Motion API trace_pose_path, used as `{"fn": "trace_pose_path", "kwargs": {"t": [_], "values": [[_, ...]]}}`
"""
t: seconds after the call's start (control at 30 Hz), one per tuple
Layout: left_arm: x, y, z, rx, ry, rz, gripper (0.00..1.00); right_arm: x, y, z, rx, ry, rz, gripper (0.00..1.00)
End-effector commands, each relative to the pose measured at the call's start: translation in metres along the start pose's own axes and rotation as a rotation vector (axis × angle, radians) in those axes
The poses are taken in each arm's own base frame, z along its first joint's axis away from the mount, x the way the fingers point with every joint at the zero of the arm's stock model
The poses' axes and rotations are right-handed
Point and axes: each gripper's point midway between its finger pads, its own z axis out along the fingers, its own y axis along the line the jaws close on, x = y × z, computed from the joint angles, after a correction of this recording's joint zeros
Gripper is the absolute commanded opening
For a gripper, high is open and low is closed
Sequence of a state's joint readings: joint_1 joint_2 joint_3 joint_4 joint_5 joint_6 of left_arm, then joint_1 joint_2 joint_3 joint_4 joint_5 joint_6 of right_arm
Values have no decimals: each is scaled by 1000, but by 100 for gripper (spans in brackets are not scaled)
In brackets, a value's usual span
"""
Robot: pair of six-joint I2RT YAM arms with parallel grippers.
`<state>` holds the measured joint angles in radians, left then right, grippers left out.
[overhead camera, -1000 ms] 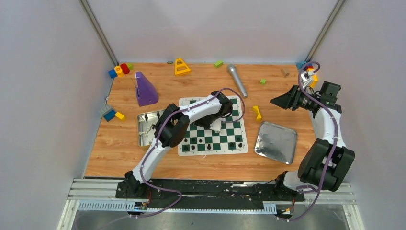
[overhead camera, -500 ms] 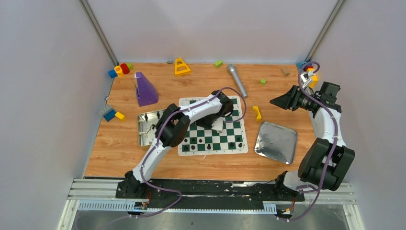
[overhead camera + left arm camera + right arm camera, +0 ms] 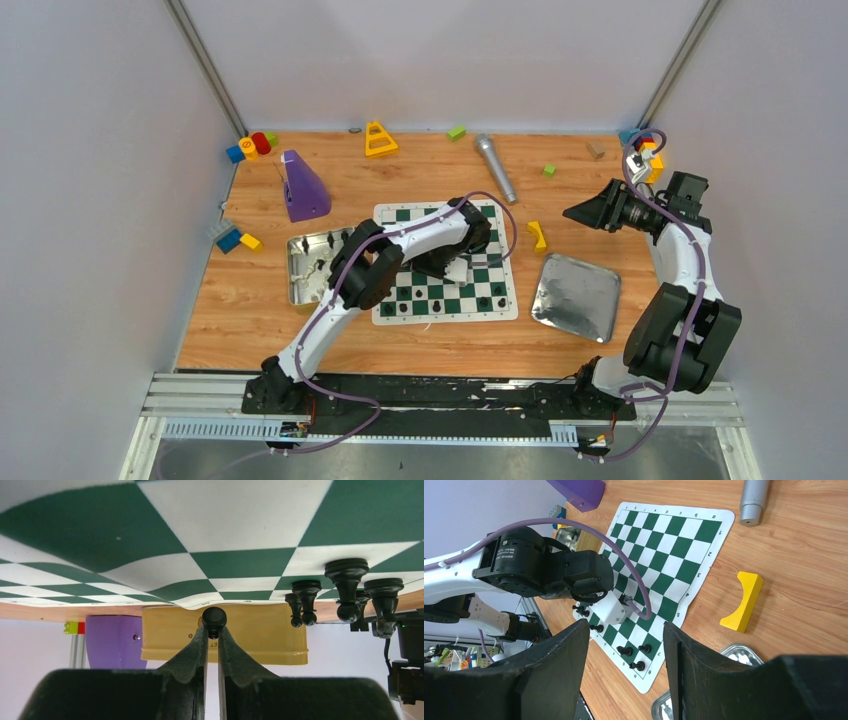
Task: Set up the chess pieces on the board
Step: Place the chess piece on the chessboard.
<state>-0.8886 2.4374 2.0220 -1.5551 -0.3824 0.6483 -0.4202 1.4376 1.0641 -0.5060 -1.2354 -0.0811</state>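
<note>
Chessboard (image 3: 398, 216): green-and-white checkered mat, centre of the wooden table (image 3: 250, 320). Left gripper (image 3: 213, 632): low over the board's left half, fingers pressed together on a black pawn (image 3: 214, 616) held at their tips; contact between pawn and board cannot be told. Black pieces (image 3: 484, 302): a short row upright along the board's 6 o'clock edge. Right gripper (image 3: 625, 626): raised at 3 o'clock of the board, fingers spread wide, holding nothing. Left metal tray (image 3: 297, 282): 9 o'clock of the board, just beside it, holding loose chess pieces (image 3: 320, 266). Right metal tray (image 3: 575, 297): 4 o'clock. Yellow arch block (image 3: 538, 236): 3 o'clock, near the board. Microphone (image 3: 495, 168): 1 o'clock. Purple wedge-shaped object (image 3: 302, 187): 10 o'clock.
</note>
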Motion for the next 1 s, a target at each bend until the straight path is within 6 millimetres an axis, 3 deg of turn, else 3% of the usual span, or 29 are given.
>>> {"fn": "trace_pose_path", "kwargs": {"t": [0.0, 0.13, 0.4, 0.47, 0.57, 0.8, 0.97], "values": [[14, -17, 1, 81, 80, 31, 16, -3, 5, -2, -35, -11, -36, 57], [12, -16, 3, 82, 82, 32, 18, -4, 5, -2, -35, -11, -37, 57], [12, -13, -1, 66, 70, 24, 29, -3, 5, -2, -37, -11, -34, 57], [13, -12, -4, 59, 65, 21, 36, -3, 5, -2, -37, -10, -33, 57], [14, -9, -8, 43, 54, 14, 37, -2, 4, -2, -36, -10, -29, 57], [24, 2, -32, 19, -58, -44, 40, -2, 3, -2, -37, -8, -24, 57], [29, 4, -53, 38, -262, -130, 41, -1, 1, -1, -34, -6, -20, 57]]}}
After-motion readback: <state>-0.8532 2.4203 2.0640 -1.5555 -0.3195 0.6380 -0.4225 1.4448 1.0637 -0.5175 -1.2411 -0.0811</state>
